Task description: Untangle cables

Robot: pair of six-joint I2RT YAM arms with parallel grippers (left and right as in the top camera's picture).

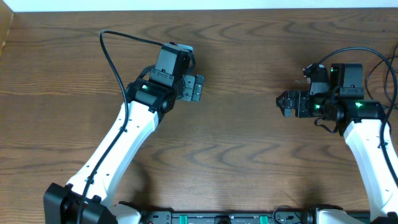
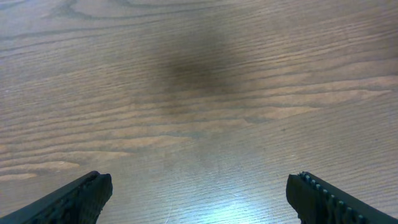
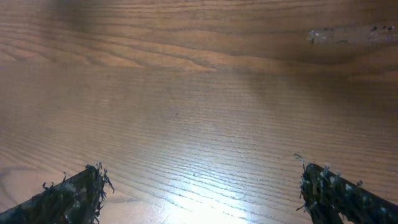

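Reaching diagonally up from the near edge, the white-shelled left arm (image 1: pixel 118 143) was bent at its black wrist so that the left gripper (image 1: pixel 199 88) pointed right, well above the wood-grain counter (image 1: pixel 249 155). The right arm (image 1: pixel 373 149) rose along the right side and turned its wrist so that the right gripper (image 1: pixel 281 103) pointed left, the two grippers facing each other but well apart. In the left wrist view the left gripper's (image 2: pixel 199 199) ridged black fingers (image 2: pixel 87 193) stood spread wide with only bare brown wood between them. The right gripper (image 3: pixel 202 199) was likewise wide apart and held nothing, its dark fingers (image 3: pixel 74 193) frayed and fuzzy at the edges. A thick black wire (image 1: pixel 112 56) looped from the left arm. A pale streak (image 3: pixel 348 34) lay far off in the right wrist view, too blurred to identify. Where the cables lay, and which way they ran, could be told from the overhead view.
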